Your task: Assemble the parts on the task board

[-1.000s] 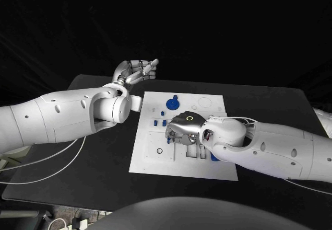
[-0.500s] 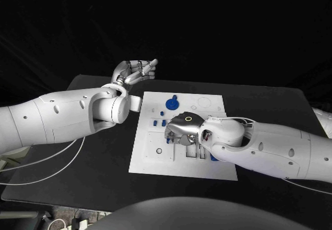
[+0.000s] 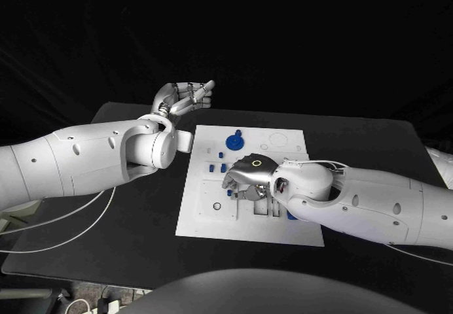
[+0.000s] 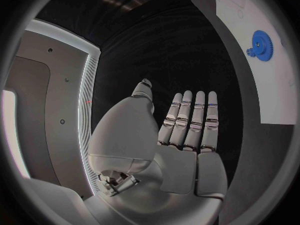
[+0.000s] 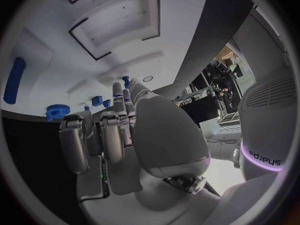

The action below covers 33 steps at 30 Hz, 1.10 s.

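Note:
The white task board (image 3: 213, 216) lies in the middle of the black table. A blue gear (image 3: 234, 139) sits near its far edge, and small blue pegs (image 3: 211, 168) stand along its left part. My right hand (image 3: 247, 178) hangs low over the board's middle with its fingers pointing down at the surface. In the right wrist view these fingers (image 5: 119, 116) are bent with nothing in them, their tips close to a small blue peg (image 5: 126, 79). The blue gear (image 5: 56, 110) and a long blue part (image 5: 14, 80) lie beyond. My left hand (image 3: 184, 97) is raised off the board's far left corner, its fingers (image 4: 187, 120) straight and empty.
Two rectangular recesses (image 5: 119, 25) are sunk into the board ahead of the right hand. Another blue piece (image 3: 294, 216) peeks out from under the right forearm. The board's edge (image 4: 250, 75) and the blue gear (image 4: 259, 43) appear in the left wrist view. Bare black table (image 3: 123, 222) surrounds the board.
My right hand has shifted slightly towards the board's left side, staying low over it. The left hand has not moved.

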Each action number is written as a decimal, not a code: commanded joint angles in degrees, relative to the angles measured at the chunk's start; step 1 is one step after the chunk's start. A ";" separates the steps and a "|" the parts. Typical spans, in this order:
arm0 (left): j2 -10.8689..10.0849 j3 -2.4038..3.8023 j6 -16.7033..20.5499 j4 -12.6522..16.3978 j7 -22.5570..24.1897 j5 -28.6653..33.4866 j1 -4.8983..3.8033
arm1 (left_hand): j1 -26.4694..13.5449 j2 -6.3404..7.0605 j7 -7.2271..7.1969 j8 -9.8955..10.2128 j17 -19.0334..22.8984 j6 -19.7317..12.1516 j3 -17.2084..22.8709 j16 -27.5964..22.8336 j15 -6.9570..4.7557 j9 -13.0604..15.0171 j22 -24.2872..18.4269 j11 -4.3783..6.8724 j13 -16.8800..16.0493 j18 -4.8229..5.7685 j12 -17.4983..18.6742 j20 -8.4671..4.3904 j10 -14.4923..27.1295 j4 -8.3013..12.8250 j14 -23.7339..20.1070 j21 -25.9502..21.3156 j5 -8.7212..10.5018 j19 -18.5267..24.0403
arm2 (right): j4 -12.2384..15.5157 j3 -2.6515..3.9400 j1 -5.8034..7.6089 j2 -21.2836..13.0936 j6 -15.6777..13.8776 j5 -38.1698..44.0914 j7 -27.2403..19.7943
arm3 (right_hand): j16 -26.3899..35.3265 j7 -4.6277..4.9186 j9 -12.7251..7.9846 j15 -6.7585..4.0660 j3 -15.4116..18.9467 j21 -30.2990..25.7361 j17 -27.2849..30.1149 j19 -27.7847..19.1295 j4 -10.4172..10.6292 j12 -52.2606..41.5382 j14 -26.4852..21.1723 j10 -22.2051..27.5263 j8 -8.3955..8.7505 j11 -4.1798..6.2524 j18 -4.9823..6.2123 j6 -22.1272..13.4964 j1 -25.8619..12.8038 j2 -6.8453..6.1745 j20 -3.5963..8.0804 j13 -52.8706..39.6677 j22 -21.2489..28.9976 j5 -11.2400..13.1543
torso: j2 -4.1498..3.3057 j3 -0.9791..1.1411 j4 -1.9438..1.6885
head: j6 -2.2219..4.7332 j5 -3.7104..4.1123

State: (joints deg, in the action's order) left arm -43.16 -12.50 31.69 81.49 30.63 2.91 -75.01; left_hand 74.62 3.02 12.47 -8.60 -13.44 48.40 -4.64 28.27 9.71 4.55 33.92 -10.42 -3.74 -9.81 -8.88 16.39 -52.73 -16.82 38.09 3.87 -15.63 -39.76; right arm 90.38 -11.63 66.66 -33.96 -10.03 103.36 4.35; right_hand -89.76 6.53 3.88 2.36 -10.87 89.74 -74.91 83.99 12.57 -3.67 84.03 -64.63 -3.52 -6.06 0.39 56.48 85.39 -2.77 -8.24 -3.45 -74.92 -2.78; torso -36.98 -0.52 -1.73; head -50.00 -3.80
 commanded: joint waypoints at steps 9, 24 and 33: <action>0.32 0.05 -0.93 -0.09 0.75 -0.21 -0.04 | 0.14 -0.58 0.20 -0.22 0.05 -0.38 0.10 0.31 -0.01 -0.08 -0.05 0.01 0.06 -0.41 -0.34 0.04 0.43 -0.01 -0.37 -0.14 -0.19 -0.33 | 1.09 -0.02 -0.06 -0.79 -7.80 0.26 1.67 | -0.24 2.78 -0.03 1.64 3.36 0.26 -15.09 6.01 0.37 0.04 5.97 4.42 -0.19 -1.61 -0.39 -5.85 -3.52 -1.56 -1.64 -0.15 -15.08 0.05 | -0.11 0.05 0.04 | 0.00 0.20; 0.55 0.05 -1.03 -0.31 0.75 -0.21 -0.04 | 0.15 -0.63 0.20 -0.25 0.17 -0.42 0.06 0.39 0.00 -0.08 -0.16 0.00 0.05 -0.41 -0.40 0.04 0.46 0.00 -0.40 -0.14 -0.19 -0.33 | 7.26 0.06 6.07 -12.72 -11.50 -13.24 1.89 | -0.24 4.13 0.13 1.98 2.82 0.26 -15.09 6.01 -0.54 0.14 5.97 5.37 -0.29 -1.94 -0.39 -4.37 -2.30 1.47 -2.22 -0.09 -15.08 0.01 | 0.01 -0.07 0.05 | 1.30 2.58; 0.66 0.05 -1.07 -0.36 0.74 -0.21 -0.04 | 0.15 -0.64 0.20 -0.26 0.19 -0.42 0.05 0.41 0.00 -0.08 -0.19 0.00 0.05 -0.41 -0.41 0.04 0.47 -0.01 -0.41 -0.13 -0.19 -0.33 | 6.15 0.04 7.31 -16.21 -6.25 -14.09 3.30 | -0.24 5.14 -0.04 2.54 3.77 0.26 -15.09 6.01 -0.44 0.21 5.97 7.43 -0.07 -2.62 -0.39 -5.60 -2.85 1.43 -2.66 -0.07 -15.08 0.03 | -0.06 0.13 0.09 | 1.76 3.37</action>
State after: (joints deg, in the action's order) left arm -42.60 -12.50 31.55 81.06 30.64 2.90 -75.01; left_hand 74.62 3.02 12.47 -8.60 -13.33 48.40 -4.64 28.49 9.71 4.56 33.82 -10.42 -3.74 -9.80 -9.11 16.39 -52.73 -16.82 38.09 3.87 -15.63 -39.76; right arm 96.62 -11.58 73.95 -50.09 -19.88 90.42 6.35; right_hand -89.77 11.63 3.92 4.41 -7.51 89.74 -74.94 84.09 12.18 -3.67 83.93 -57.66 -3.74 -8.68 0.39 51.39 83.02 -1.44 -10.57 -3.57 -74.91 -2.78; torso -37.03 -0.44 -1.58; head -48.25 -0.57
